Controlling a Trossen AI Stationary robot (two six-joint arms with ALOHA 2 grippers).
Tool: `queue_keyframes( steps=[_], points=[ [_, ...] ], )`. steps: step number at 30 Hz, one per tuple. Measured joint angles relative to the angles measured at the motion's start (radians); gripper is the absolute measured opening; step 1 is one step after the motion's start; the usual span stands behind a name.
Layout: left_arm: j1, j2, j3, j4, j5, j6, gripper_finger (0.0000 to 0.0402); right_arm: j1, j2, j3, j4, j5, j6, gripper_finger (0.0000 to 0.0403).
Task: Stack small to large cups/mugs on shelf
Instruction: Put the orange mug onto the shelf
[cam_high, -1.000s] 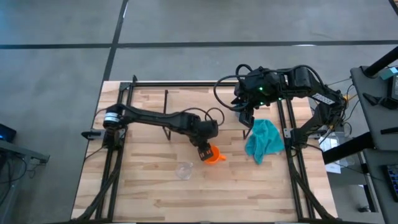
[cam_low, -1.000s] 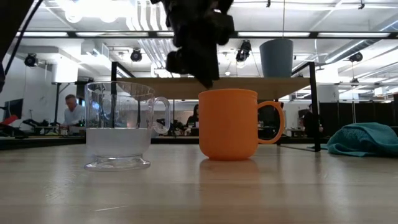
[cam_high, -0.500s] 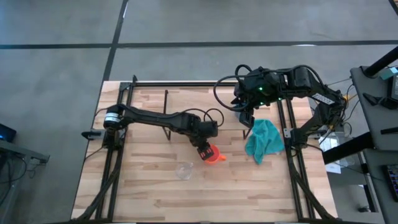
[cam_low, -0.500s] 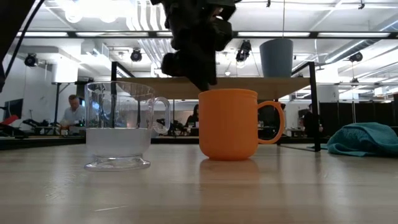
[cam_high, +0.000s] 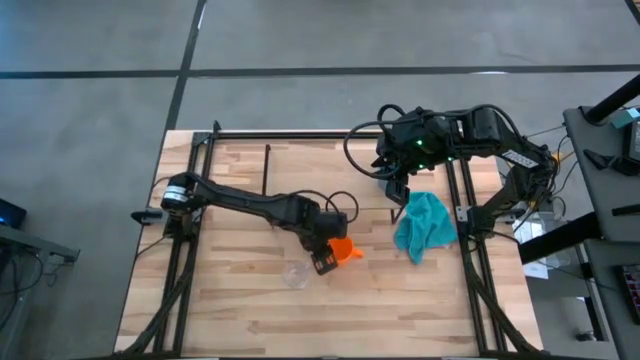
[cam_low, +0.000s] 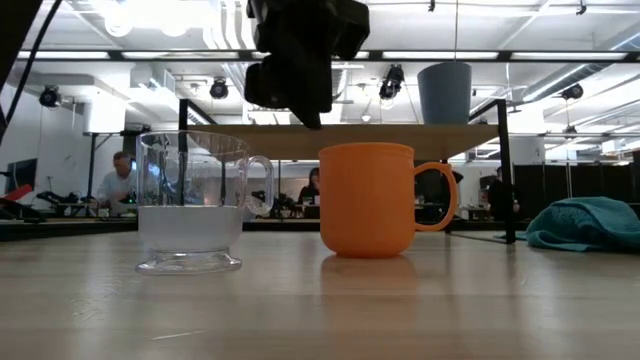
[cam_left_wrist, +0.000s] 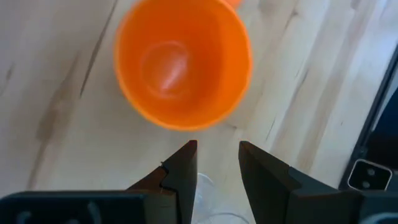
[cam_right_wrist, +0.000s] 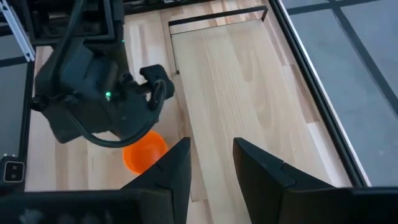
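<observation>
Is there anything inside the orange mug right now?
No. The left wrist view looks straight down into the orange mug and shows its bare bottom. The left gripper hovers open above it.

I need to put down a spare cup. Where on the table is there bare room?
The front strip of the wooden tabletop is bare, as is the left side before the left arm. It is crowded mid-table, where the left gripper hangs over the clear glass cup and orange mug, with the teal cloth beside.
</observation>
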Motion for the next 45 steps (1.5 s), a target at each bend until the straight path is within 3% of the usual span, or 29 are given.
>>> queue_keyframes(
  steps=[3,8,18,45],
  points=[
    [-0.007,0.000,0.000,0.031,-0.010,0.072,0.0105,0.000,0.000,0.000,0.000,0.000,0.011,0.0115],
    [-0.029,0.000,0.000,0.137,-0.016,0.344,0.0105,0.000,0.000,0.000,0.000,0.000,0.013,0.0115],
    [-0.033,0.000,-0.003,0.141,-0.016,0.652,0.0105,0.000,0.000,0.000,0.000,0.000,0.027,0.0116],
    [-0.018,0.101,-0.005,0.151,-0.016,0.653,0.0105,0.000,0.000,0.000,0.004,0.000,0.053,0.0113]
  ],
)
